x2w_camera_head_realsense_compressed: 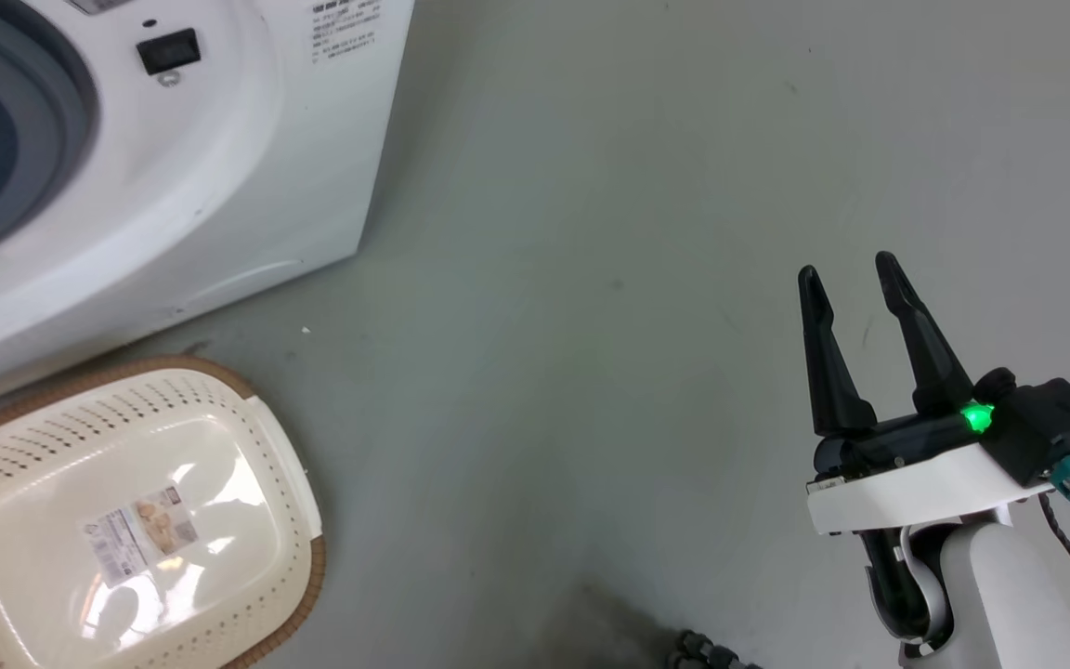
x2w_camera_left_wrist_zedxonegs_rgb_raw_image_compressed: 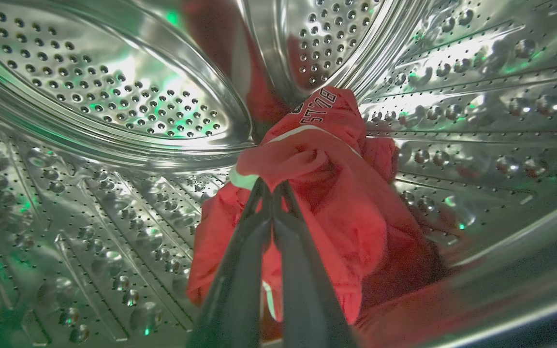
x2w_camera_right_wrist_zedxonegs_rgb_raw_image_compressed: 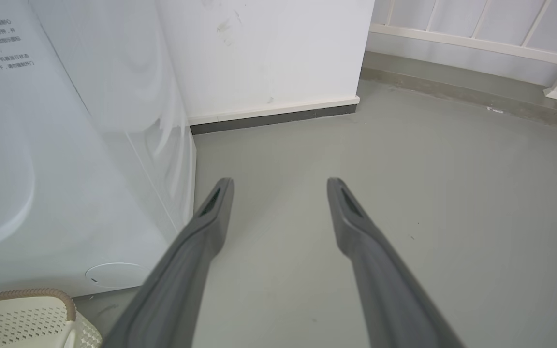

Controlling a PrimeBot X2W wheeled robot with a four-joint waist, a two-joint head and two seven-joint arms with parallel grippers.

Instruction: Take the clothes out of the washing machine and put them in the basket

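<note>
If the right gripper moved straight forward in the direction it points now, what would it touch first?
Probably the grey floor, beside the washing machine and short of the wall. The way there looks free for the open right gripper, though depth is unclear.

Grey floor (x2w_camera_head_realsense_compressed: 591,325) sweeping across the middle and right of the frame, white wall (x2w_camera_right_wrist_zedxonegs_rgb_raw_image_compressed: 269,48) up top in the right wrist view, faint scuffs (x2w_camera_right_wrist_zedxonegs_rgb_raw_image_compressed: 225,26) near its upper edge, dark skirting strip (x2w_camera_right_wrist_zedxonegs_rgb_raw_image_compressed: 273,117) along its foot, pale railing (x2w_camera_right_wrist_zedxonegs_rgb_raw_image_compressed: 476,44) at upper right.
</note>
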